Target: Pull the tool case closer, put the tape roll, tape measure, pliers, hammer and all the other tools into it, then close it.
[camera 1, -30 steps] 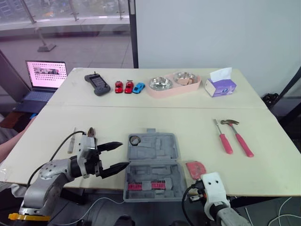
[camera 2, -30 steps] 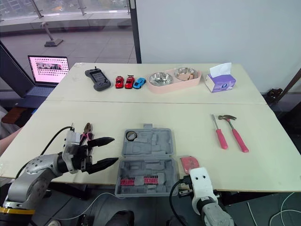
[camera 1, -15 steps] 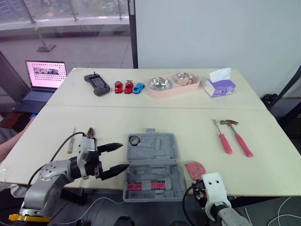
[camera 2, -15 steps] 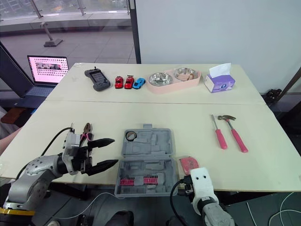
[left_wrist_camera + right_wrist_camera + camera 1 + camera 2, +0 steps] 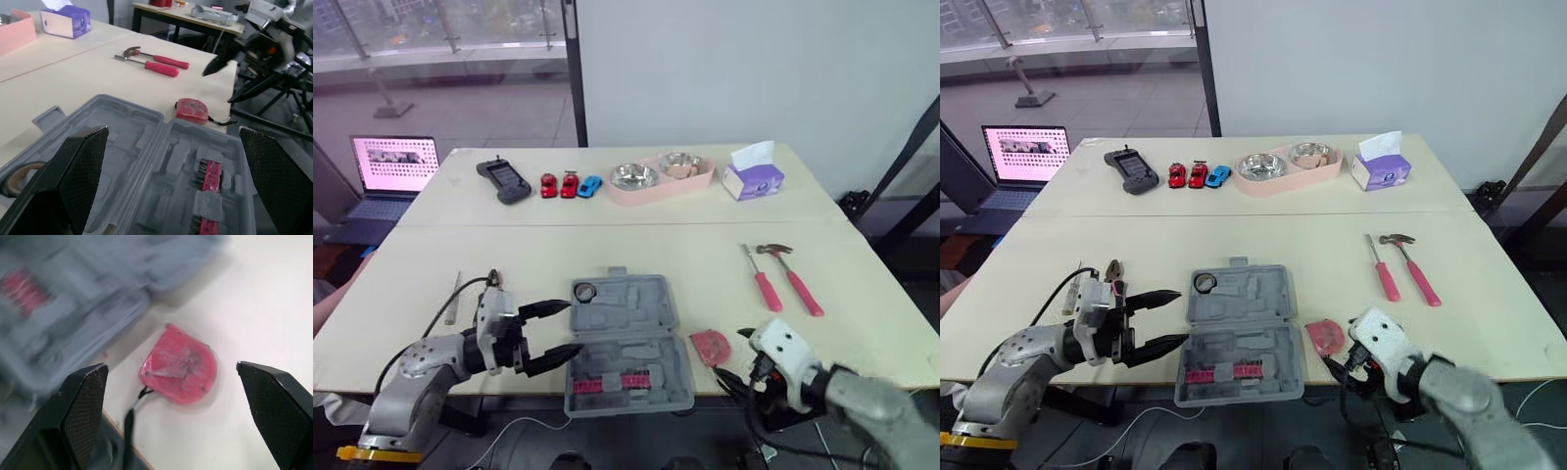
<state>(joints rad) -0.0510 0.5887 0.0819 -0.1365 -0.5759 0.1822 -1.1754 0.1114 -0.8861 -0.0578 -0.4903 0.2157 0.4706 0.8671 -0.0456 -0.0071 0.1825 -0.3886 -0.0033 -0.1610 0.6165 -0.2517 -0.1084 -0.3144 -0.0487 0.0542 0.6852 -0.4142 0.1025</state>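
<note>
The grey tool case (image 5: 628,340) lies open near the table's front edge, with the tape roll (image 5: 584,291) in its far left corner. The red tape measure (image 5: 710,345) lies just right of the case. My right gripper (image 5: 168,366) stands open at the table edge, with the tape measure (image 5: 180,364) lying ahead of its fingers and not touched. My left gripper (image 5: 558,331) is open at the case's left side with nothing in it. The hammer (image 5: 790,277) and a red-handled screwdriver (image 5: 759,279) lie at the right. Pliers (image 5: 1114,270) lie behind my left gripper.
A thin tool (image 5: 455,294) lies left of the pliers. Along the far side stand a controller (image 5: 502,181), toy cars (image 5: 568,184), a pink tray (image 5: 637,194) with bowls and a tissue box (image 5: 752,176). A laptop (image 5: 391,166) sits off the table's left.
The camera has shifted. My right gripper has risen to the table edge beside the tape measure and its fingers have spread open. The left gripper stays as it was.
</note>
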